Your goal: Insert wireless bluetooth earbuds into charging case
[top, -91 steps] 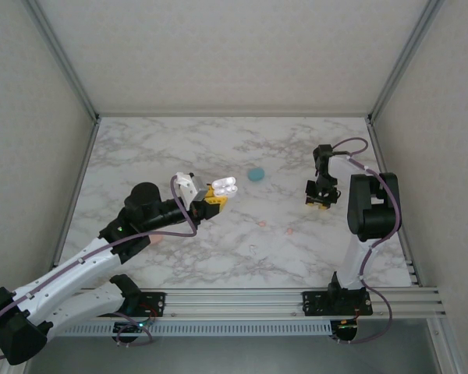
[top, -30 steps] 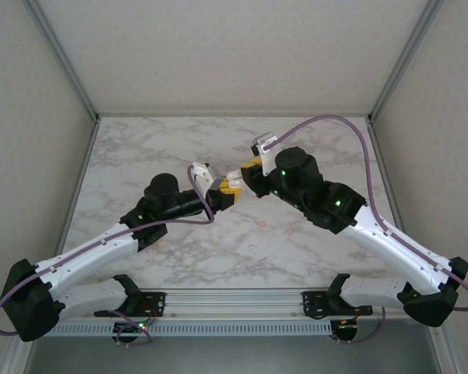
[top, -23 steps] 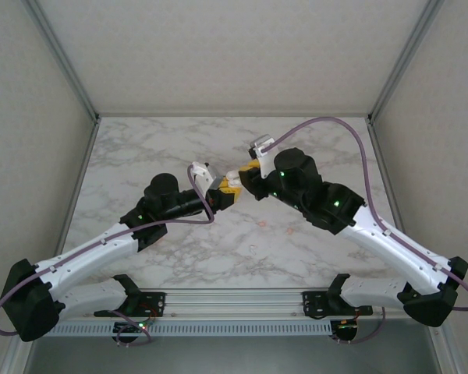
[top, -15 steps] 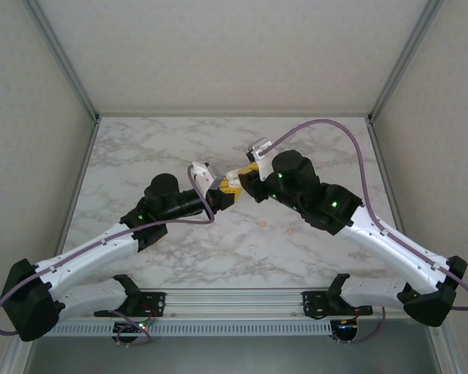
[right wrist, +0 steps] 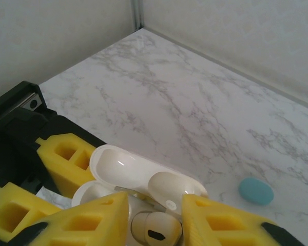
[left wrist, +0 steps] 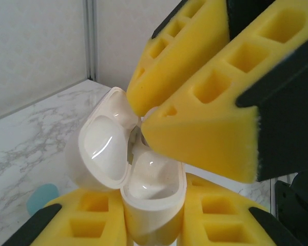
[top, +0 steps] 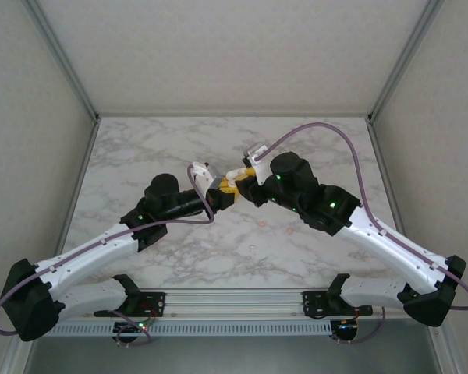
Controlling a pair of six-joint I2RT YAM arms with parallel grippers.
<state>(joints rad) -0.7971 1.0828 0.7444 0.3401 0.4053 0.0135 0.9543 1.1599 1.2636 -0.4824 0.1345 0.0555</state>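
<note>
My left gripper (top: 223, 196) is shut on the base of a white charging case (left wrist: 153, 197), held above the table with its lid (left wrist: 100, 148) swung open. My right gripper (top: 236, 180) meets it from the right, and its yellow fingers (left wrist: 195, 128) reach down into the case's mouth. Between those fingers sits a white earbud (right wrist: 155, 231) with a dark slot, right over the open case (right wrist: 143, 177); the right gripper (right wrist: 154, 207) is shut on it. I cannot tell whether the bud touches its seat. A tiny salmon-pink bud (top: 261, 224) lies on the marble below the arms.
A teal oval piece (right wrist: 256, 191) lies on the marble table (top: 140, 148) beyond the case, and shows as a teal oval piece (left wrist: 40, 198) in the left wrist view too. Metal posts and pale walls close in the table. Both arms cross the middle.
Three seconds ago the right arm was folded at the right edge; it has swung across to the held case. Over the last second it edged slightly left and closer.
</note>
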